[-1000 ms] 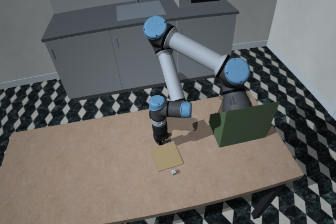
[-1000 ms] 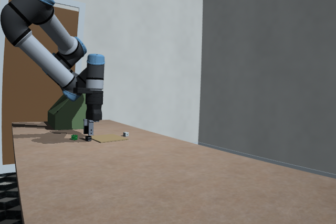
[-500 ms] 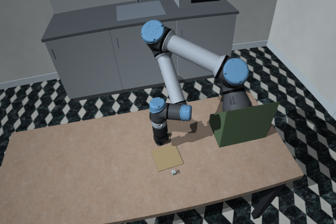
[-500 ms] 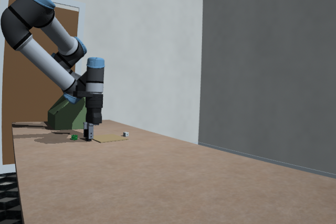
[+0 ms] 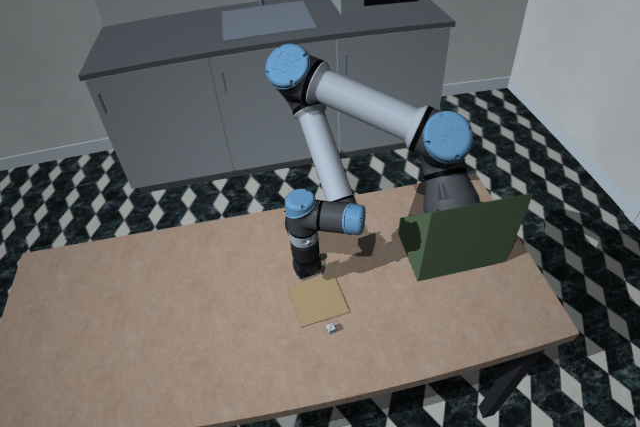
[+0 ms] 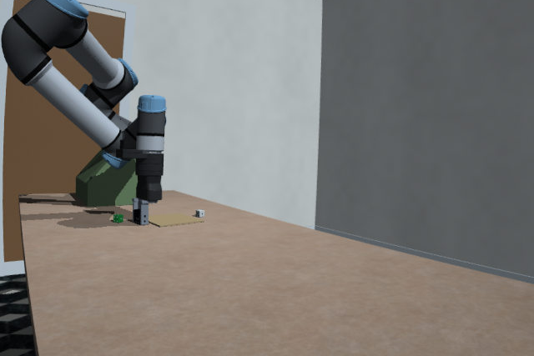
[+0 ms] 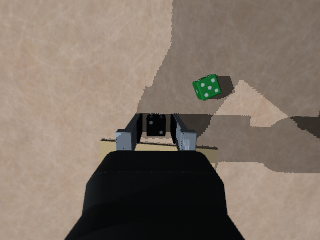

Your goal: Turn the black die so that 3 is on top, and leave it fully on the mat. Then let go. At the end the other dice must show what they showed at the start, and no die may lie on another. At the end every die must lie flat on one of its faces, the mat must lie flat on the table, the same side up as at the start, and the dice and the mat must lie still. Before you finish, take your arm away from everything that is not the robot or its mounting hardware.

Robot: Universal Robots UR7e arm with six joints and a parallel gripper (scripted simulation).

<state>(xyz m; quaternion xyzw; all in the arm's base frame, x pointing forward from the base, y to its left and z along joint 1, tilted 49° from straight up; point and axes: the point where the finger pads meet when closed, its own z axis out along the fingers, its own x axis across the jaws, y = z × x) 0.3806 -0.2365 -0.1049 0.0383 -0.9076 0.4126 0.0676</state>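
Where fingers part, black cubic die (image 7: 156, 125)

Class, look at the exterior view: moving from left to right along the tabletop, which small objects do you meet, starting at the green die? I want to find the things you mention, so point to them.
Green die (image 6: 118, 218) (image 7: 208, 87) → black die (image 6: 137, 218) (image 7: 156, 125) → tan mat (image 5: 318, 301) (image 6: 176, 219) (image 7: 107, 147) → white die (image 5: 330, 328) (image 6: 199, 213)

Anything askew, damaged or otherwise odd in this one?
Nothing stands out. The black die sits between the open gripper's fingers, the mat lies flat, and the green die and white die rest on the table.
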